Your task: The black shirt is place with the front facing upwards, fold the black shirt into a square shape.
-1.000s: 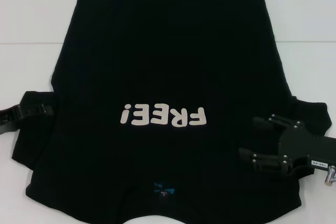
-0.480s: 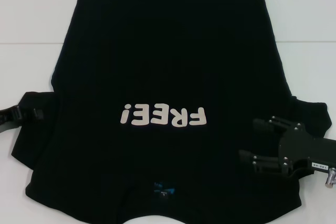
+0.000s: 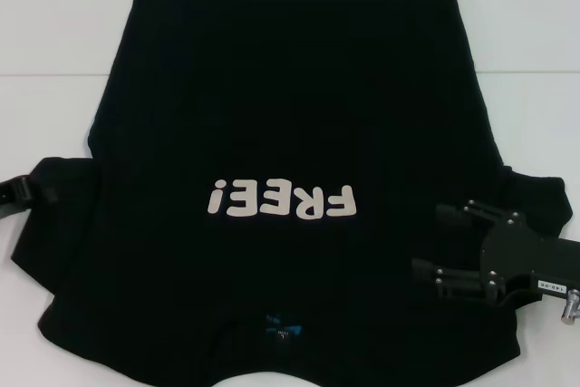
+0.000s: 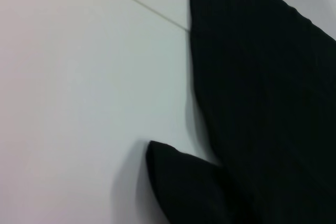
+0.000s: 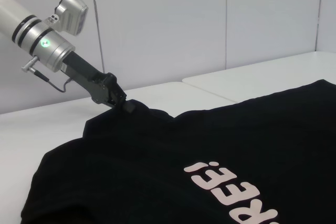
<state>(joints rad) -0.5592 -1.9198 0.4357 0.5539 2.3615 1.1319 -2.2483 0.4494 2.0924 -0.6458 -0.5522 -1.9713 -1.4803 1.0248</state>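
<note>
The black shirt [image 3: 290, 115] lies spread front up on the white table [image 3: 54, 24], with its white "FREE!" lettering [image 3: 281, 199] and blue neck label [image 3: 279, 324] toward me. At the far left, my left gripper [image 3: 41, 193] is shut on the edge of the shirt's sleeve [image 3: 63, 224]. The right wrist view shows this left gripper [image 5: 127, 107] pinching the cloth. The left wrist view shows the sleeve [image 4: 184, 182] beside the shirt body [image 4: 262, 87]. Just above the opposite sleeve [image 3: 539, 201], my right gripper [image 3: 426, 239] stands open and holds nothing.
A seam [image 3: 45, 74] runs across the white table beneath the shirt. Bare table shows to the left, right and rear of the shirt. A white wall [image 5: 157, 24] stands behind the table in the right wrist view.
My left gripper has moved left toward the picture's edge, drawing the sleeve outward with it. The right gripper has barely shifted.
</note>
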